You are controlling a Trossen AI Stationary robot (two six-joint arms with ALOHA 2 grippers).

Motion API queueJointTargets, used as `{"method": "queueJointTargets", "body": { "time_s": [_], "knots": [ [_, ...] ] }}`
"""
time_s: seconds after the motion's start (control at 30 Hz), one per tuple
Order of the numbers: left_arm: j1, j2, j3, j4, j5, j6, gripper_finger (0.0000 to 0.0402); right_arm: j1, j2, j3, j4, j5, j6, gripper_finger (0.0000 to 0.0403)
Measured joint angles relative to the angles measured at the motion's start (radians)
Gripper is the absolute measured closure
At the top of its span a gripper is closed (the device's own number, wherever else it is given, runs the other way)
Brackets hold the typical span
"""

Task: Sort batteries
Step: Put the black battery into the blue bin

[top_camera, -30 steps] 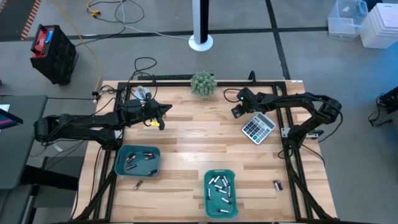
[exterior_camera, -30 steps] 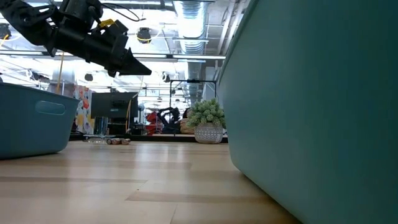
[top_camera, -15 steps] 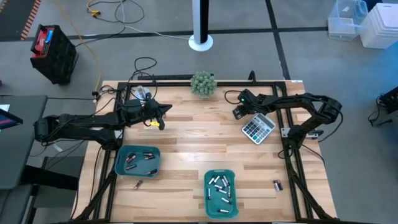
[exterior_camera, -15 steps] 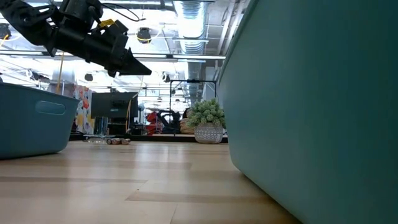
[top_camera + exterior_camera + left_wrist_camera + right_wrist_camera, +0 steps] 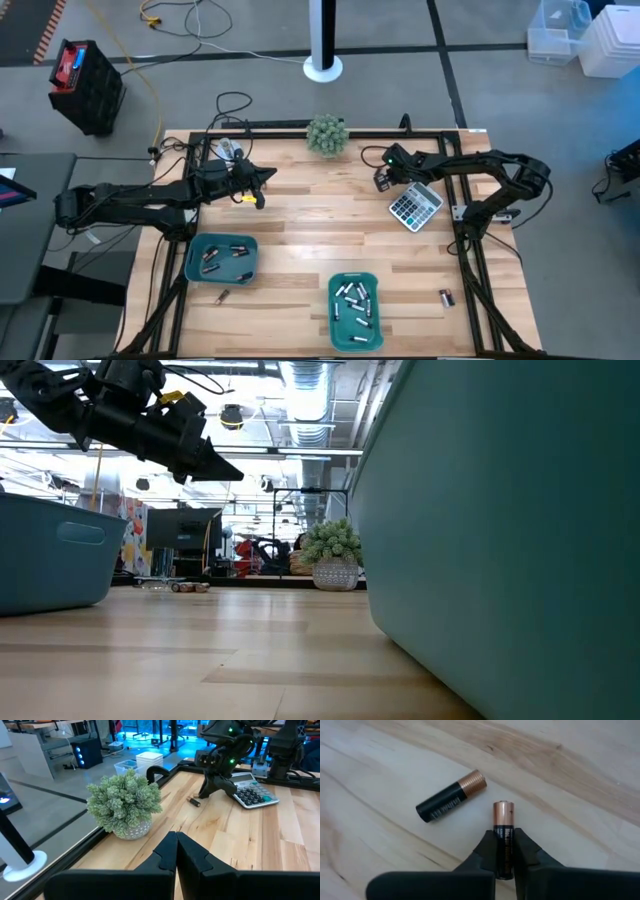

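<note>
Two dark batteries with coppery ends lie on the wood left of the grey calculator (image 5: pixel 415 205). One battery (image 5: pixel 451 796) lies free on its side. The other battery (image 5: pixel 503 827) sits between the fingers of my right gripper (image 5: pixel 503 851), which is shut on it and shows in the high view as well (image 5: pixel 380 182). My left gripper (image 5: pixel 265 178) hangs shut and empty above the far left of the table. Two teal trays, one at the near left (image 5: pixel 221 258) and one at the near centre (image 5: pixel 356 310), hold several batteries each. My right gripper pinches the battery's dark body (image 5: pixel 503 842) between its two fingers, which slant down from the table's right side and lie along the battery. The coppery end (image 5: pixel 503 811) sticks out past the fingertips. The battery seems to lie on the wood; I cannot tell if it is raised.
A small potted plant (image 5: pixel 327 133) stands at the far edge. Loose batteries lie near the front edge, one at the left (image 5: pixel 222 296) and one at the right (image 5: pixel 446 296). Black frame rails run along the table's sides. Bare wood stretches between the arms.
My right gripper has stayed beside the calculator and has shut on one of the two batteries there. The left arm has kept still.
</note>
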Motion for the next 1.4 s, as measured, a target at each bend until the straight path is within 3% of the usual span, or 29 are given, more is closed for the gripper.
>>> {"method": "queueJointTargets", "body": {
  "time_s": [0.23, 0.47, 0.67, 0.8, 1.1, 1.4],
  "knots": [
    [0.0, 0.0, 0.0, 0.0, 0.0, 0.0, 0.0401, 0.001, -0.028, -0.003, -0.009, -0.011, 0.0, 0.0378],
    [0.0, 0.0, 0.0, 0.0, 0.0, 0.0, 0.0401, 0.02, -0.144, -0.005, -0.039, -0.023, -0.013, 0.0379],
    [0.0, 0.0, 0.0, 0.0, 0.0, 0.0, 0.0401, 0.127, -0.256, -0.005, 0.013, -0.03, -0.058, 0.0379],
    [0.0, 0.0, 0.0, 0.0, 0.0, 0.0, 0.0401, 0.243, -0.281, -0.004, 0.151, -0.04, -0.106, 0.0379],
    [-0.001, -0.006, 0.0, 0.012, 0.011, -0.016, 0.0401, 0.458, -0.176, 0.0, 0.581, -0.047, -0.156, 0.0379],
    [-0.013, -0.12, 0.0, -0.016, 0.052, -0.046, 0.0401, 0.595, 0.067, 0.233, 0.621, -0.047, -0.243, 0.0379]
  ]
}}
